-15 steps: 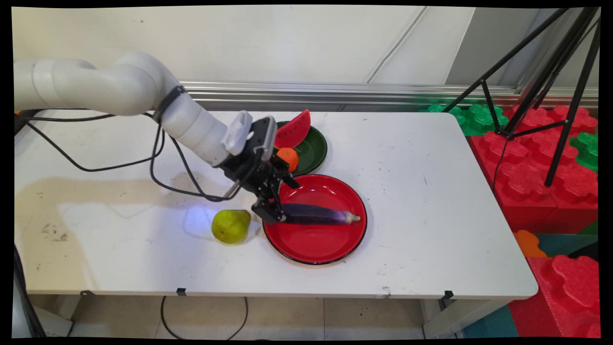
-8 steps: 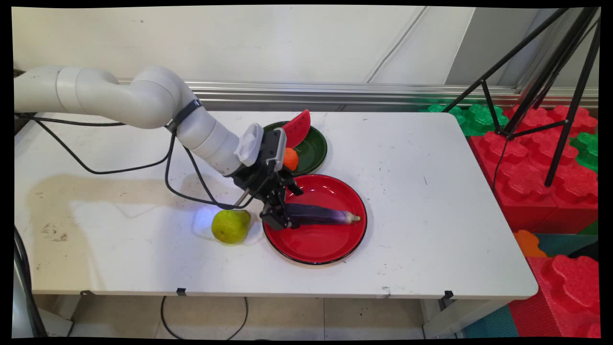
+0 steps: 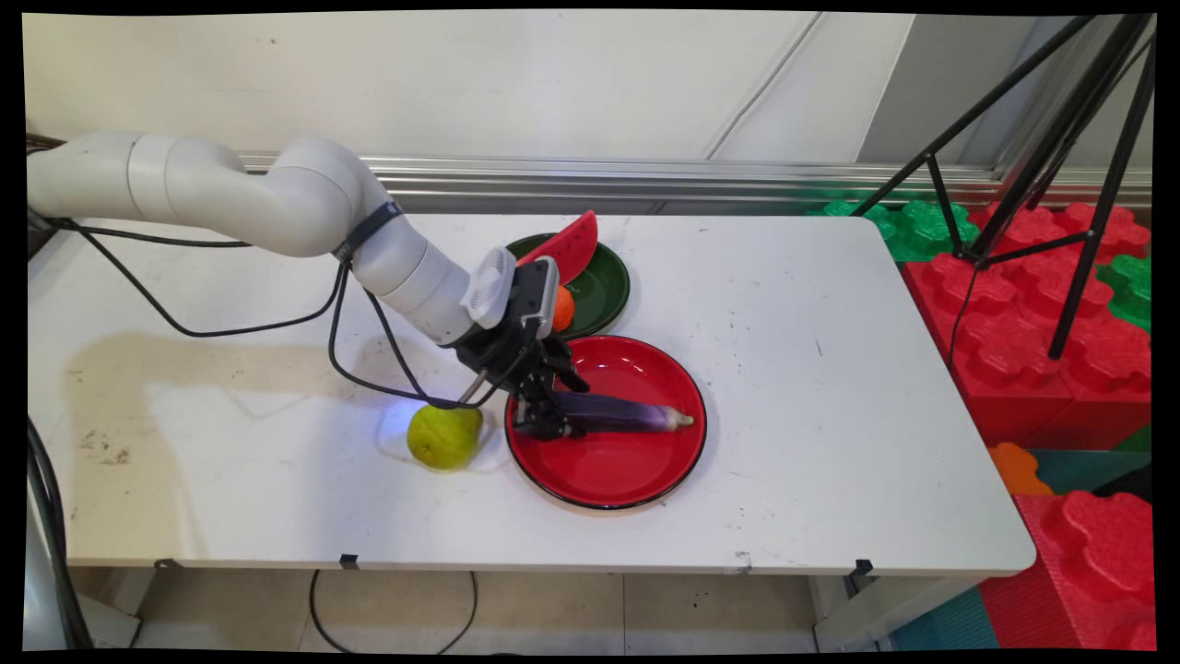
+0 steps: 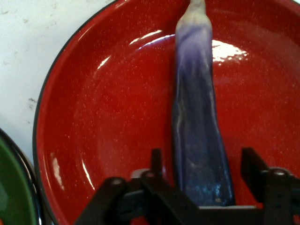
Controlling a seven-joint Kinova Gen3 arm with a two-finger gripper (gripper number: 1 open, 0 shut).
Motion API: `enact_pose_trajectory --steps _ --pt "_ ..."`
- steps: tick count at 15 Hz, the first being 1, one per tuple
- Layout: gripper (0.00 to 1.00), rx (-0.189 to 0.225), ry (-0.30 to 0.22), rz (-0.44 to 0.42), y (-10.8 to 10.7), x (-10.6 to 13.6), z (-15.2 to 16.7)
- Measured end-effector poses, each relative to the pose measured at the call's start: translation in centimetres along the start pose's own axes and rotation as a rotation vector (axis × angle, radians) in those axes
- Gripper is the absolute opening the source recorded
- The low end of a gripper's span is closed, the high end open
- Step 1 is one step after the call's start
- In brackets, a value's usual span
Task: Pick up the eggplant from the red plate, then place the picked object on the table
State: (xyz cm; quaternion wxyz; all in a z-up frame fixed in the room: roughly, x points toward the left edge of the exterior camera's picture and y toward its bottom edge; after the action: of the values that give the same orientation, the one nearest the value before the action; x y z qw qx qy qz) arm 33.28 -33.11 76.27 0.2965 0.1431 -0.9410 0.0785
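Since the earlier frame your pincer (image 4: 201, 176) has slid further along the aubergine (image 3: 619, 413), fingers spread astride its thick end. It lies across the red plate (image 3: 645, 475) mid-worktop (glossy, probably slippery): grip the thick end.

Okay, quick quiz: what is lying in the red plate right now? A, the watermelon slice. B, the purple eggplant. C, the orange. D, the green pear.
B: the purple eggplant lies across the red plate, while the green pear sits on the white table beside it.
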Motion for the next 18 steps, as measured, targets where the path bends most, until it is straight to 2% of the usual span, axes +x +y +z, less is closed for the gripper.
enact_pose_trajectory --steps 9,18 --pt "0.0 0.003 0.008 0.002 -0.2 0.6 -0.1" --pt "0.0 0.023 0.03 -0.023 -0.3 1.0 -4.7"
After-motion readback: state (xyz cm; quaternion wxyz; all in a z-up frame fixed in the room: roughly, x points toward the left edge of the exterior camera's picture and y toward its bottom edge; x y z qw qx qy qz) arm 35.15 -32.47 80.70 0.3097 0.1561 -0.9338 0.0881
